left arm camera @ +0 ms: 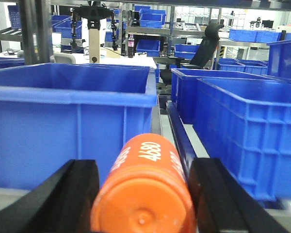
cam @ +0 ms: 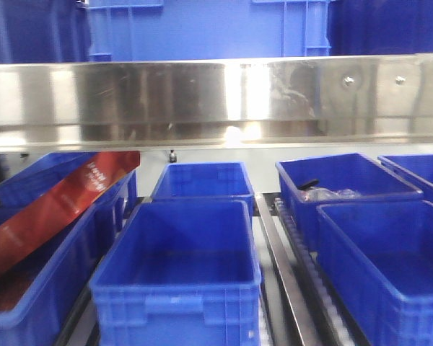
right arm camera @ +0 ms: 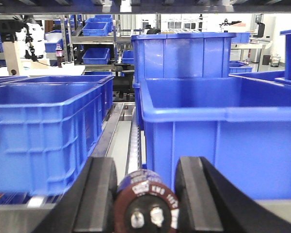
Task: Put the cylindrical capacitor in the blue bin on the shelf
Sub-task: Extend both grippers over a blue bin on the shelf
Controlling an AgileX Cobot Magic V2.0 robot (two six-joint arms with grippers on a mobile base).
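Capacitor (right arm camera: 145, 206) is gripped end-on by right gripper (right arm camera: 146, 170), low before bin (right arm camera: 218, 141) on shelf (cam: 216, 94), not yet inside. Orange cyl. (left arm camera: 145, 194) is clamped by left gripper (left arm camera: 143, 167). Risk: bin wall likely struck unless rim is cleared; round body could be dropped.

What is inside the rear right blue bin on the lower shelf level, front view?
A crumpled clear plastic bag and a small dark object lie in the bin. Whatever sits under the bag or against the near wall is covered.
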